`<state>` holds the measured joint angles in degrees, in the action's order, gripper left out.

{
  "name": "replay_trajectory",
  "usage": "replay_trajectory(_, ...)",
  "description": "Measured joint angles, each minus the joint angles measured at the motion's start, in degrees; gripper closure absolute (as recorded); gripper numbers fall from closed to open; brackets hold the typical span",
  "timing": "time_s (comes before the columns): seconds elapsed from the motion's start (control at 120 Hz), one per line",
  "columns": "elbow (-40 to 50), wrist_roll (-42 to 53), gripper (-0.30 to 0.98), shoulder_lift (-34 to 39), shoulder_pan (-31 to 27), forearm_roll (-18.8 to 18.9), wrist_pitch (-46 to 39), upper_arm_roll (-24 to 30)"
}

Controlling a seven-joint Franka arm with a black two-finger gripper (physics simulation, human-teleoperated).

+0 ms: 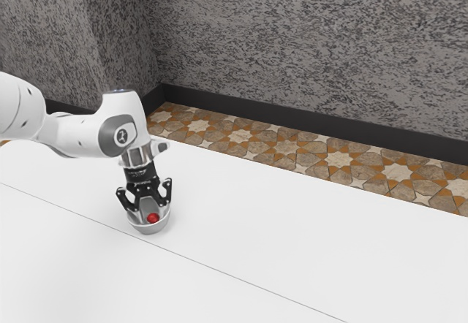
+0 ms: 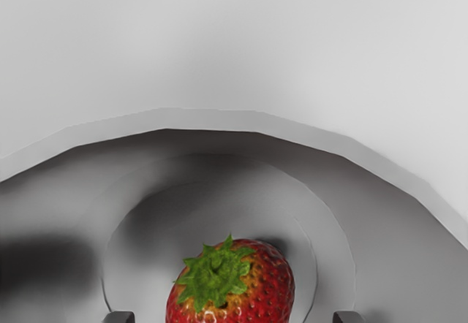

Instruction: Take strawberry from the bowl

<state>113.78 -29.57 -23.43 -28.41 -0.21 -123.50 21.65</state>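
**The strawberry [image 2: 238,294] lay between the parted fingers [image 2: 119,317] of the gripper [image 1: 151,206]**

The strawberry was inside the grey bowl [image 1: 149,228], down near its floor, and the bowl stood on the white table [image 1: 292,257]. The gripper pointed down into the bowl with its two fingers apart. In the wrist view a strip of the bowl's inside showed between the fruit and either fingertip, so neither seemed to touch it, and nothing was clamped.

Side to side, the fruit sat close to the middle of that opening, its two gaps nearly alike. That left little sideways correction to make, by the look of it. Height was harder to judge: in the exterior view the strawberry appeared at or a little below the fingertips, and how deep they reached beside it could not be told.

The leafy cap faced up toward the hand, tipped somewhat to one side, so the closing would probably press on the berry's rounded flanks rather than on its leaves. The move likely called for a small straight descent, if any, then an even squeeze. Too shallow a grip might have let the curved fruit slip down and roll; too deep a one risked scraping the bowl.
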Motion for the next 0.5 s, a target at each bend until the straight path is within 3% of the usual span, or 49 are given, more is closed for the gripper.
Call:
replay_trajectory(0.383, -0.8, -0.5, 0.36, -1.4, 0.1, -0.1, -0.3, -0.2)
replay_trajectory(0.5, -0.8, -0.6, 0.49, -1.5, 0.1, 0.1, -0.3, -0.3)
